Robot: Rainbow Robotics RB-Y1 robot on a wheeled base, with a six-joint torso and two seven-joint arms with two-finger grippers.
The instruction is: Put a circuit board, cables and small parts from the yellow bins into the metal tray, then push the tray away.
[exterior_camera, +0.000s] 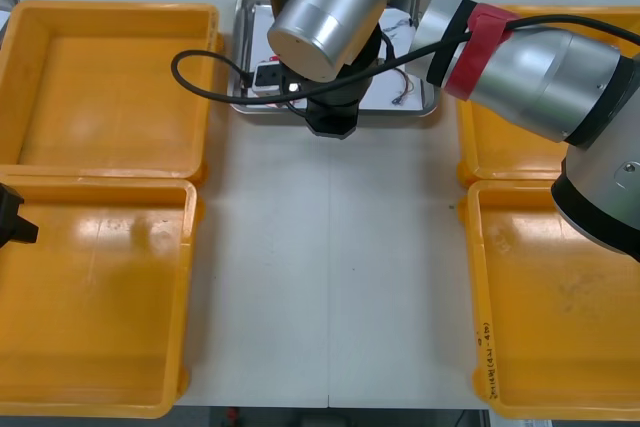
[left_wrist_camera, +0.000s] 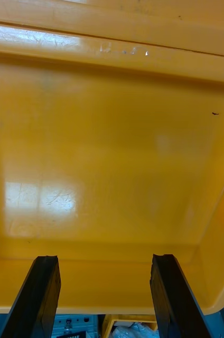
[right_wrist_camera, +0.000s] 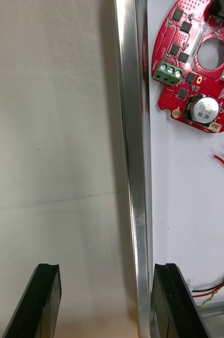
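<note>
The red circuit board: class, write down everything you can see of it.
The red circuit board is round, with a round hole in its middle, a green terminal block at its edge, a silver can-shaped part and small black chips. It lies flat, face up, on the white inside of the metal tray, near the rim. The right end effector, open, straddles that rim, clear of the board; the left end effector hangs open over a yellow bin.
</note>
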